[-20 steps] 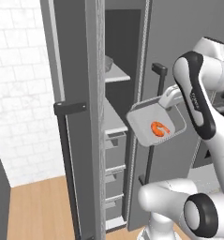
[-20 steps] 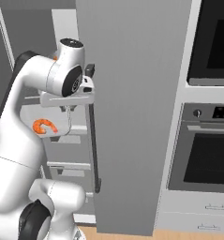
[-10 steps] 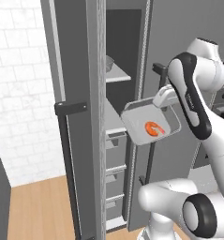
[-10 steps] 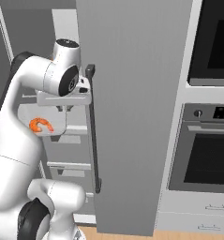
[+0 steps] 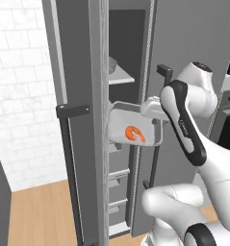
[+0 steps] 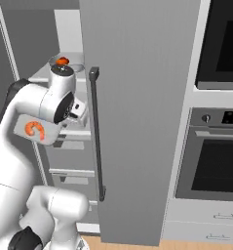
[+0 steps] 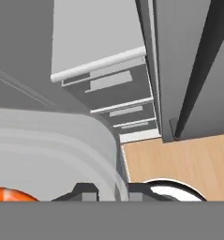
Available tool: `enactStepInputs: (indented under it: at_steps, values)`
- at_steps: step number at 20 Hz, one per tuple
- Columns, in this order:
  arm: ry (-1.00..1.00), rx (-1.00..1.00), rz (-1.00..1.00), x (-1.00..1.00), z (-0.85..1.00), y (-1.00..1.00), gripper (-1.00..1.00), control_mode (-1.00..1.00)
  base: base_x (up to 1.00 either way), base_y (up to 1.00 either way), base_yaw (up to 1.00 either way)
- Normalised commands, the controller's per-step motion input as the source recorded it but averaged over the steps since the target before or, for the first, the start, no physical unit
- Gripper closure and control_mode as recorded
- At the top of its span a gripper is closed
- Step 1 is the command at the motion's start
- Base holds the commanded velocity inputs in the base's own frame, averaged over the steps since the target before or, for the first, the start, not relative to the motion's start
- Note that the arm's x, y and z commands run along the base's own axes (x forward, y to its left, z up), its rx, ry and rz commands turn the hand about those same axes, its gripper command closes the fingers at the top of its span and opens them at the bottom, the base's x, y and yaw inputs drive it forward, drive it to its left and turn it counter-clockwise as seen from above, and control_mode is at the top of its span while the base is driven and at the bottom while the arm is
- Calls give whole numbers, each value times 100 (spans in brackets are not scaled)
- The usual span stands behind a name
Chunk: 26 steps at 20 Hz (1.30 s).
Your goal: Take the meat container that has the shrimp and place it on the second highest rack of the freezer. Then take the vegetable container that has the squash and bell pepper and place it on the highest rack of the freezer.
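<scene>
the meat container (image 5: 134,130) with the shrimp (image 5: 133,133), pinched at its rim by the nearly closed tool (image 7: 114,191), has been carried into the freezer (image 5: 131,62) opening; placement on the second highest rack is judged near

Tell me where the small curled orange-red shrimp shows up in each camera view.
Left base view: small curled orange-red shrimp at centre, in the pale tray at the freezer opening.
Right base view: left of centre, beside the white arm.
Hand view: bottom left edge.
Shared landmark: the pale tray holding it.

The shrimp (image 5: 133,133) lies in the container (image 5: 149,136), between the freezer (image 5: 78,72) doors, below the highest rack (image 5: 120,78).
</scene>
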Motion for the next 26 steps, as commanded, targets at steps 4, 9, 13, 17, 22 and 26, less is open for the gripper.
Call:
enactStepInputs:
  at_steps: [4, 9, 13, 17, 22, 26]
  values:
    - [1, 21, -65, 31, -76, 29, 100, -100, 0, 0, 0]
    - [0, 23, -50, 42, -59, 32, 100, -100, 0, 0, 0]
    - [-1, 21, -34, 36, -53, 37, 100, -100, 0, 0, 0]
    - [0, 18, -21, 36, -47, 33, 100, -100, 0, 0, 0]
    - [0, 13, -10, 49, -27, 21, 100, -100, 0, 0, 0]
    - [1, 5, -5, 70, -6, 6, 100, -100, 0, 0, 0]
